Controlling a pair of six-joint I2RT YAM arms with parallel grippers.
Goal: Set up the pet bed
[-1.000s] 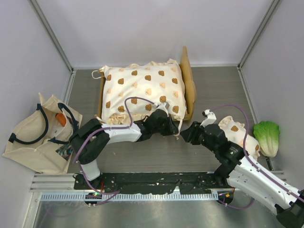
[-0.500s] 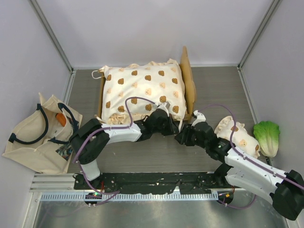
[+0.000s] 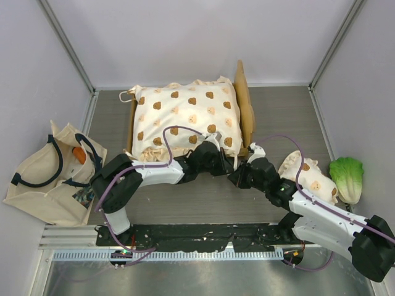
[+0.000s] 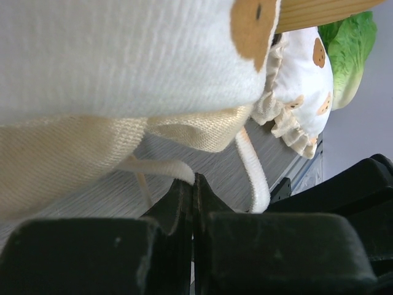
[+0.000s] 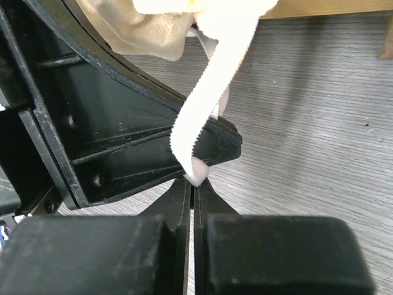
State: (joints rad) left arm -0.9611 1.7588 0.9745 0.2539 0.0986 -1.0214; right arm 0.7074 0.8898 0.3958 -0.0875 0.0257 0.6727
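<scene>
My left gripper [image 4: 194, 184] is squeezed tight on a white tie [image 4: 163, 167] that hangs from the cushion [image 3: 185, 117]. My right gripper [image 5: 195, 184] pinches the tip of a second tie [image 5: 199, 104]. The bed [image 3: 245, 105] sits at the back of the table, with the cushion on top, right by both grippers.

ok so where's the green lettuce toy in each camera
top external: lettuce toy at the far right, against the wall, just right of the small bear-print pillow.
left wrist: top right corner, behind that pillow.
right wrist: not in it.
shared landmark: the wooden bed frame, which shows along the top edge of both wrist views.
</scene>
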